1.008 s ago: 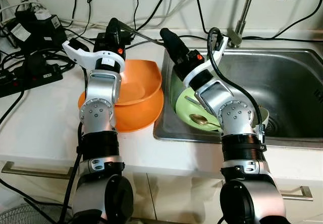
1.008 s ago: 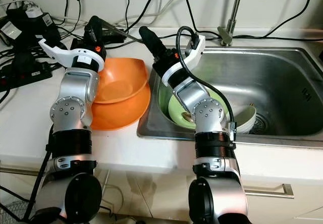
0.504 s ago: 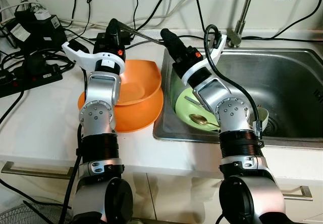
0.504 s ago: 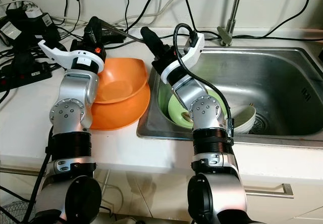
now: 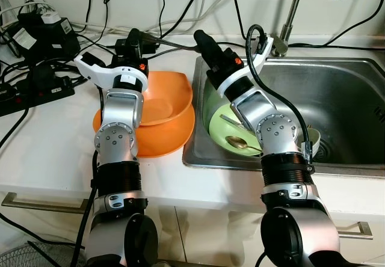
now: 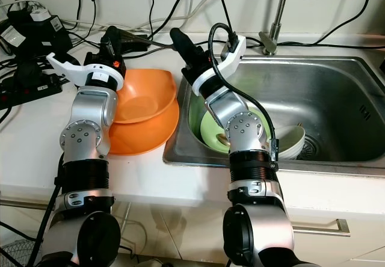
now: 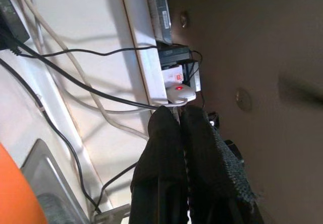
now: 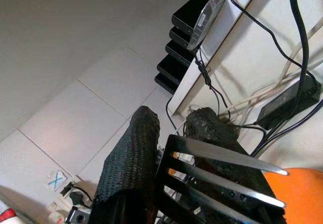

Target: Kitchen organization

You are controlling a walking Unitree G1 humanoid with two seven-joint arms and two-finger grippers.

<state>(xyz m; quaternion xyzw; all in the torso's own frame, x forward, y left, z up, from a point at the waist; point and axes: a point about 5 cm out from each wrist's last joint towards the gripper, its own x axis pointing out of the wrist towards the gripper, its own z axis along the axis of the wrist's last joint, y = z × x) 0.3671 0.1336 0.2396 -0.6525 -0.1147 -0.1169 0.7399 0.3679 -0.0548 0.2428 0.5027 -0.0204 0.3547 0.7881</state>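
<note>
Both arms are raised over the counter's back edge. A metal fork (image 8: 217,168) spans the two grippers, its thin handle (image 5: 171,43) running between them. My left gripper (image 5: 133,36) is behind the orange bowls, fingers pressed together (image 7: 177,114) at the handle's end. My right gripper (image 5: 201,37) is above the sink's left rim. Its fingers stand apart (image 8: 171,118), and the fork's tines lie across one of them. An orange bowl (image 5: 162,101) sits in a wider orange bowl (image 5: 165,139) on the counter. A green bowl (image 5: 224,131) with a spoon (image 5: 236,142) leans in the sink.
The steel sink (image 5: 343,98) holds a white bowl (image 5: 314,138) near the drain, and the faucet (image 5: 292,14) rises behind it. Power strips and adapters (image 5: 36,86) with many cables crowd the counter's back left. Drawer handles run below the counter front.
My left wrist has rolled and its gripper dropped slightly. My right gripper has shifted a little up and toward the wall. The bowls have not moved.
</note>
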